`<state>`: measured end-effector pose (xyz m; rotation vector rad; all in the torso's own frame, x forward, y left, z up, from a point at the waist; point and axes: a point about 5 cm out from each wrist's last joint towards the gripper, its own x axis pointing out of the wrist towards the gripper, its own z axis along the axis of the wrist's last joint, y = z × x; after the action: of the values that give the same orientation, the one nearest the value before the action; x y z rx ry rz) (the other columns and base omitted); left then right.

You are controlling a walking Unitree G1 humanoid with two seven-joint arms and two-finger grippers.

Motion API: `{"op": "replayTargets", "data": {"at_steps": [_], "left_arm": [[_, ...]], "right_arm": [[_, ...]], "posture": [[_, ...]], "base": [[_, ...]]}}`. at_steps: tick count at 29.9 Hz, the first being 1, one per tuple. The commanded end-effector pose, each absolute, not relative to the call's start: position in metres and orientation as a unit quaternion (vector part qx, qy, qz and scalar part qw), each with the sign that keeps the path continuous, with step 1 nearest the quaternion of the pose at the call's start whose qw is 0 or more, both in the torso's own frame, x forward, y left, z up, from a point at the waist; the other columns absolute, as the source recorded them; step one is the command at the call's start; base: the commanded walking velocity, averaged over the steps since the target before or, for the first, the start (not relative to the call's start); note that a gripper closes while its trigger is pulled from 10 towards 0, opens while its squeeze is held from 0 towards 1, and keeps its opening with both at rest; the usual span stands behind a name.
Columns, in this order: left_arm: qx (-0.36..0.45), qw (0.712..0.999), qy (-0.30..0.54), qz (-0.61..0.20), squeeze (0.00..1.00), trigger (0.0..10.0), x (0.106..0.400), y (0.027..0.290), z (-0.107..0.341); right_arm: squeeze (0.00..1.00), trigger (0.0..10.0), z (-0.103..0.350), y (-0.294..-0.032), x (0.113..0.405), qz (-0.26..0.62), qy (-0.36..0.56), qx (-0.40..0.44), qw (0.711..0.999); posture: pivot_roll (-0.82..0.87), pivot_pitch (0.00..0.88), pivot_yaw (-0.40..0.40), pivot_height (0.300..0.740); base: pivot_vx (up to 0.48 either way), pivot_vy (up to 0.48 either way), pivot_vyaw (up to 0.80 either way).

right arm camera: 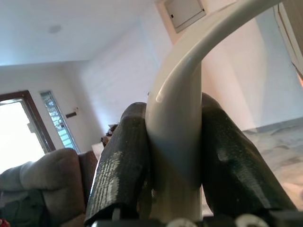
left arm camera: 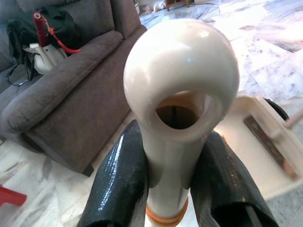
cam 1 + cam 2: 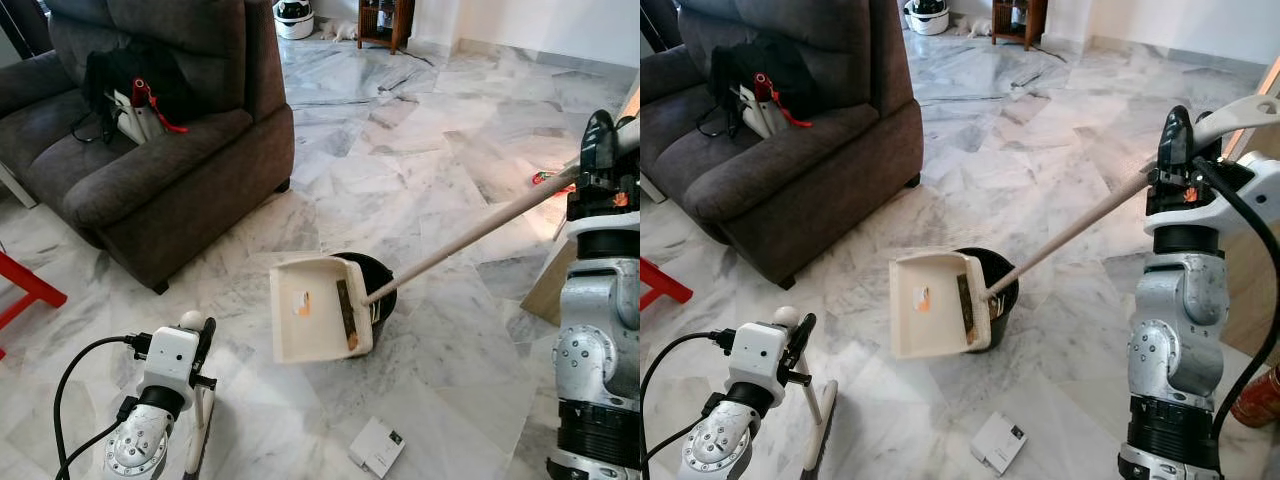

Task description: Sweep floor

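A cream dustpan (image 3: 318, 308) is tilted over a black bin (image 3: 378, 283) in the middle of the marble floor, with an orange scrap and brown debris on its tray. Its long pale handle (image 3: 470, 235) runs up to my right gripper (image 3: 598, 150), which is shut on it; the right wrist view has both black fingers (image 1: 124, 156) pressed against the handle (image 1: 175, 123). At the lower left my left gripper (image 3: 203, 340) is shut on the cream broom handle (image 2: 177, 118), whose looped end fills the left wrist view. The broom head (image 3: 822, 430) rests on the floor.
A dark grey sofa (image 3: 150, 150) with a black bag and a white-and-red item stands at the left. A small white card (image 3: 377, 446) lies on the floor near my feet. A red stool leg (image 3: 25, 285) is at the far left. A wooden board (image 3: 548, 285) leans at the right.
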<state>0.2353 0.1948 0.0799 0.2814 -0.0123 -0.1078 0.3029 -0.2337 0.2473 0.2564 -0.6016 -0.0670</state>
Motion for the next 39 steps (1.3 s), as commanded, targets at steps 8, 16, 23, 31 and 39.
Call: {"op": "replayTargets", "data": {"at_steps": [8,16,23,31,39], "left_arm": [[0.156,0.987,-0.019,-0.042,0.0,10.0,0.237,0.199,0.088],[0.156,0.987,-0.019,-0.042,0.0,10.0,0.237,0.199,0.088],[0.158,0.986,-0.02,-0.043,0.0,10.0,0.237,0.199,0.088],[0.158,0.986,-0.021,-0.043,0.0,10.0,0.237,0.199,0.089],[0.158,0.986,-0.022,-0.043,0.0,10.0,0.237,0.199,0.089]], "right_arm": [[0.0,10.0,0.261,-0.222,0.304,-0.019,-0.329,0.132,0.935],[0.0,10.0,0.26,-0.22,0.304,-0.018,-0.323,0.13,0.937],[0.0,10.0,0.26,-0.218,0.305,-0.017,-0.322,0.129,0.938],[0.0,10.0,0.26,-0.216,0.304,-0.014,-0.321,0.128,0.938],[0.0,10.0,0.261,-0.215,0.305,-0.013,-0.321,0.128,0.938]], "posture": [[0.05,0.091,0.096,0.74],[0.05,0.091,0.097,0.74],[0.06,0.091,0.098,0.74],[0.06,0.092,0.098,0.74],[0.06,0.091,0.097,0.74]], "base": [[0.0,0.0,0.0],[0.189,0.0,0.0],[0.282,0.0,0.0],[0.317,0.0,0.0],[0.315,0.0,0.0]]}}
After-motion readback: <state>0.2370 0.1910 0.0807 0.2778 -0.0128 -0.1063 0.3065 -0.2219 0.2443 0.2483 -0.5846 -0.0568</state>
